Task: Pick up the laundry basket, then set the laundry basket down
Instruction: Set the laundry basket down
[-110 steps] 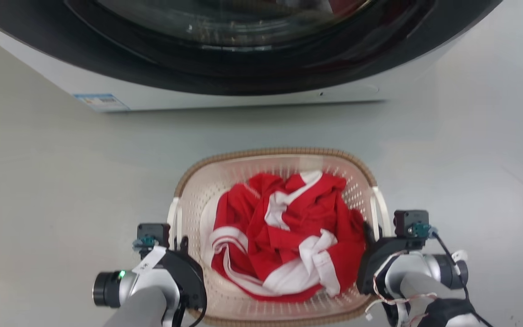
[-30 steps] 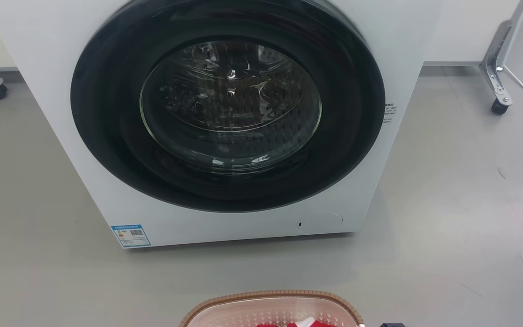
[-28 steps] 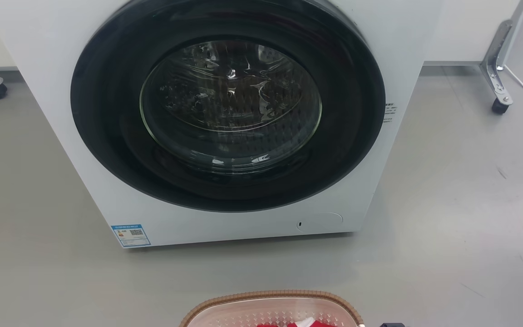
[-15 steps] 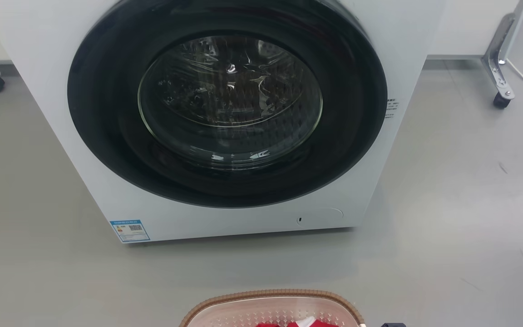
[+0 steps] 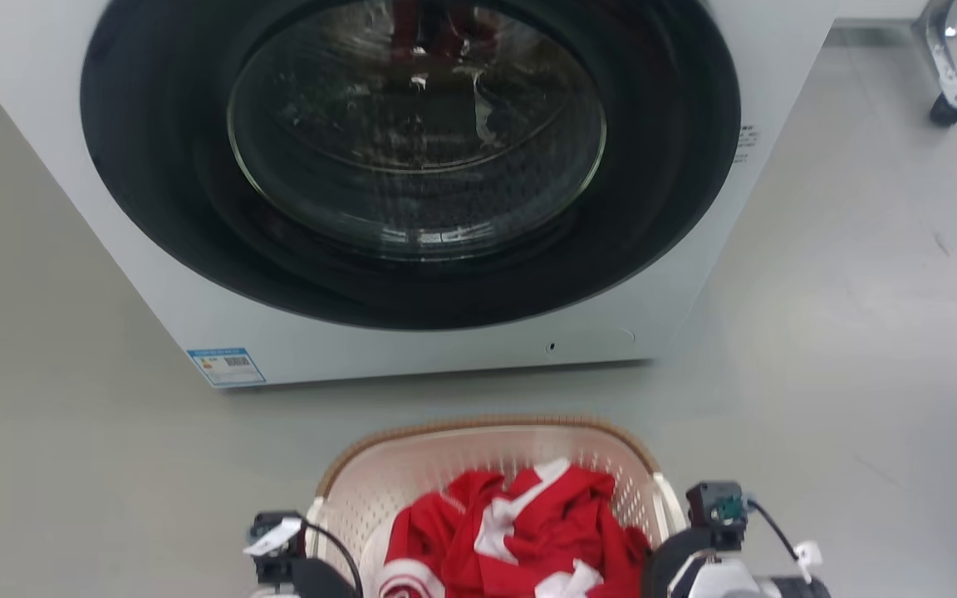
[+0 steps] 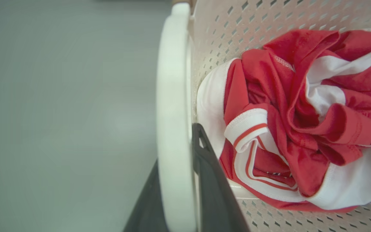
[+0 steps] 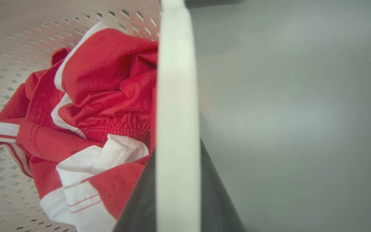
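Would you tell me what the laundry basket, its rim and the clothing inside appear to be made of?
The laundry basket: probably moulded plastic, cream, smooth, with punched holes. Its rim: brown woven-look ribbing, perhaps plastic too. The red and white garment: soft knit fabric, going by its folds and stitched hems.

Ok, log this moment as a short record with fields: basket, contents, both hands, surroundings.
Basket: laundry basket, in front of the washer and apart from it
Contents: red and white clothing
Left hand: fingers either side of the left handle, closed on it
Right hand: fingers either side of the right handle, closed on it
Washer door: shut
Lifted or on floor: lifted slightly
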`<state>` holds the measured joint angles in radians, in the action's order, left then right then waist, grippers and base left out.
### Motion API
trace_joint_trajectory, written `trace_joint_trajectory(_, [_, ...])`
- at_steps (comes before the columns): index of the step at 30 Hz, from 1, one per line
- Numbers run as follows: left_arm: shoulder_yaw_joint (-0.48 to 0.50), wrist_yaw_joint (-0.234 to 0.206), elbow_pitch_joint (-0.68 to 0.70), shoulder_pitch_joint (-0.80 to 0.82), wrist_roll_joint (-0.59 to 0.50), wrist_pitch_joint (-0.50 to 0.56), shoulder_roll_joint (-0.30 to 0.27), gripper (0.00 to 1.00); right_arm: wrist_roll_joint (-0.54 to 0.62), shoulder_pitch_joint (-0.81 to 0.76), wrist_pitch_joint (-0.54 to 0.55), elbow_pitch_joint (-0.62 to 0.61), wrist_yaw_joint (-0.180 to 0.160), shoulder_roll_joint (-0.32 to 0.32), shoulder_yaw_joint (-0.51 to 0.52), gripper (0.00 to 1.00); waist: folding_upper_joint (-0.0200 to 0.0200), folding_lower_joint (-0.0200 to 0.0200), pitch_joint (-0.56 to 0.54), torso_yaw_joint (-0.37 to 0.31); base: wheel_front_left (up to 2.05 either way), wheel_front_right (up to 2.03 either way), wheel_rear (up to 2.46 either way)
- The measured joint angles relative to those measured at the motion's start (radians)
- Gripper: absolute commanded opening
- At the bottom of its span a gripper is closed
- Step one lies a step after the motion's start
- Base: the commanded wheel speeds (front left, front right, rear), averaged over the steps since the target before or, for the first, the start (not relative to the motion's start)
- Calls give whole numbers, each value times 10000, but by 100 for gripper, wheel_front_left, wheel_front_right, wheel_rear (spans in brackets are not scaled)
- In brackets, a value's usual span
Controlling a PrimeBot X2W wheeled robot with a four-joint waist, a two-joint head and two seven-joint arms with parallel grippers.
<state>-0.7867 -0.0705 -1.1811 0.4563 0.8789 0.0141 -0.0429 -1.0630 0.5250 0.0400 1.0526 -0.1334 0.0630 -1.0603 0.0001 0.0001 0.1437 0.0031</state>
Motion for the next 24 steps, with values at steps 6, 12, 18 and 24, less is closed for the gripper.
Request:
trace_joint_trajectory(6, [4,-15,104,945,-63,-119,-44,0,132,1064,-165,209,2,0,77,0,0,2,771,37,0,0,0])
trace_joint_trajectory(12, [63,-90,196,1654,-104,-347,-67,0,368,1980,-332,431,4,2,102,0,1,2,1613,110,0,0,0])
trace_joint_trajectory(18, [94,-104,221,2306,-192,-525,-84,0,531,2749,-520,617,6,4,128,0,1,2,2484,212,0,0,0])
trace_joint_trajectory(24, [90,-173,232,3007,-286,-616,-123,0,625,3421,-713,798,10,0,142,0,1,1,3371,328,0,0,0])
